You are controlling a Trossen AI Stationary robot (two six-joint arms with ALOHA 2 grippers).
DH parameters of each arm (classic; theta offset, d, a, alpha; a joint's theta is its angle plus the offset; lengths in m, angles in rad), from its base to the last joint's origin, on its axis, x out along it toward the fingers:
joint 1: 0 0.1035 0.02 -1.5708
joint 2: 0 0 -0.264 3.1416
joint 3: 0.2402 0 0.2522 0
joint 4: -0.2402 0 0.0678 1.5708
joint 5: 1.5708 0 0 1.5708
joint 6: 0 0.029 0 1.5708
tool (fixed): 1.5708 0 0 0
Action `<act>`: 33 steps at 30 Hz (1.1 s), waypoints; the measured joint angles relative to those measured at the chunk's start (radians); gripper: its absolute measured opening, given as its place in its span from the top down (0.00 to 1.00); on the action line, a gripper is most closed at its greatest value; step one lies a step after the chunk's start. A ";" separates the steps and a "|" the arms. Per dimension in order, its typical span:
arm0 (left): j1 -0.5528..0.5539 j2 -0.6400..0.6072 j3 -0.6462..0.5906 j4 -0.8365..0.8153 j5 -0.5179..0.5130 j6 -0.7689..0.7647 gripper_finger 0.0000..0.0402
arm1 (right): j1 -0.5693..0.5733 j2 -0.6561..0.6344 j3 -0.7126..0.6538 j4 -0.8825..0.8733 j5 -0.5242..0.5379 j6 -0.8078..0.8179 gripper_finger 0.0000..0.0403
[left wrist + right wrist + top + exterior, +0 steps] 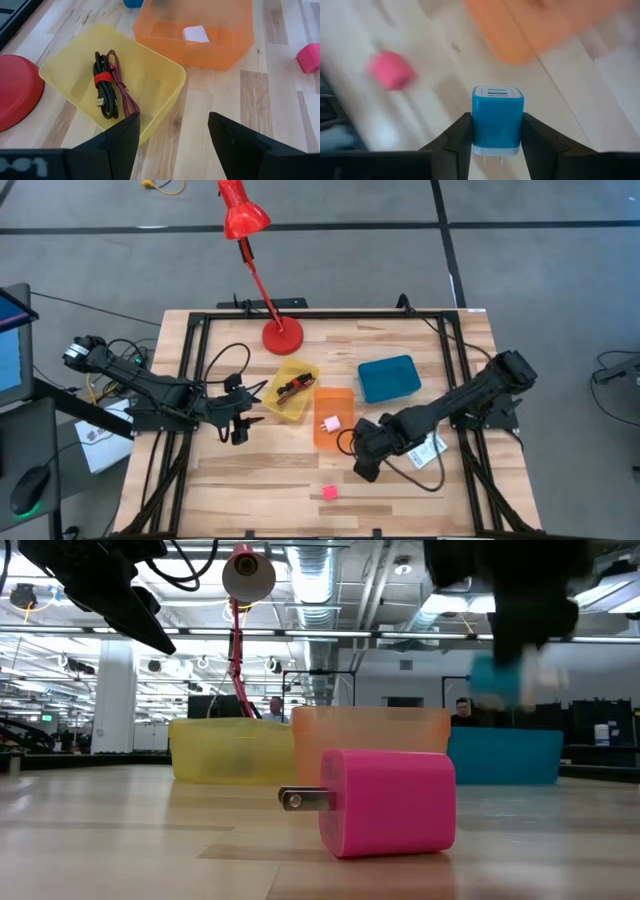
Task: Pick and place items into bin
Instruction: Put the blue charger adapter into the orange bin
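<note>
Overhead view straight down; low view level, close behind hot pink cube, shared with overhead.

Even, bright light falls on my surface from overhead; rows of ceiling lights glare in the low view toward 12 o'clock. Shadows under my arms are soft and short. In the low view the hot pink cube sits sharp, while my right end effector at 2 o'clock smears into a dark blur, and the room behind is hazy. My right wrist view keeps the blue cube crisp, but the wood and the orange bin behind it streak with motion blur. My left wrist view is clear, with soft sheen on the yellow bin.
</note>
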 joint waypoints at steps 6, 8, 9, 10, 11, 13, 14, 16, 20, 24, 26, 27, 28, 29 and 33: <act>0.000 0.000 0.000 0.001 0.000 0.000 0.44 | -0.007 -0.043 0.085 0.031 0.213 -0.126 0.65; 0.000 0.000 0.000 0.000 0.000 0.000 0.44 | -0.041 -0.038 0.102 0.046 0.257 -0.194 0.66; 0.000 0.000 0.000 0.001 0.000 0.000 0.44 | -0.061 -0.035 0.106 0.063 0.272 -0.233 0.66; 0.000 0.000 0.000 0.000 0.000 0.000 0.44 | -0.084 -0.035 0.105 0.073 0.281 -0.268 0.67; 0.000 0.000 0.000 0.000 0.000 0.000 0.44 | -0.109 -0.032 0.105 0.085 0.282 -0.300 0.67; 0.000 0.000 0.000 0.001 0.000 0.000 0.44 | -0.168 -0.003 0.109 0.125 0.278 -0.333 0.67; 0.000 0.000 0.000 0.000 0.000 0.000 0.44 | -0.196 0.005 0.106 0.115 0.274 -0.337 0.66; 0.000 0.000 0.000 0.000 0.000 0.000 0.44 | -0.254 0.021 0.103 0.099 0.262 -0.339 0.65; -0.001 0.000 0.000 0.002 0.000 0.000 0.44 | -0.351 0.074 0.102 0.078 0.152 -0.351 0.64; -0.001 0.005 0.000 0.001 0.000 -0.001 0.44 | -0.399 0.135 0.103 0.088 0.102 -0.398 0.66; -0.001 0.008 0.000 -0.005 0.000 -0.001 0.44 | -0.410 0.167 0.108 0.121 0.088 -0.402 0.66; -0.001 0.009 0.000 -0.002 0.000 0.000 0.44 | -0.414 0.179 0.106 0.113 0.086 -0.403 0.66; -0.001 0.014 0.000 0.004 0.000 0.000 0.44 | -0.417 0.186 0.103 0.100 0.086 -0.408 0.65; -0.001 0.016 0.000 -0.002 0.000 -0.001 0.44 | -0.419 0.194 0.103 0.107 0.086 -0.419 0.65; 0.000 0.023 0.000 -0.008 0.000 0.000 0.44 | -0.422 0.224 0.105 0.114 0.055 -0.446 0.60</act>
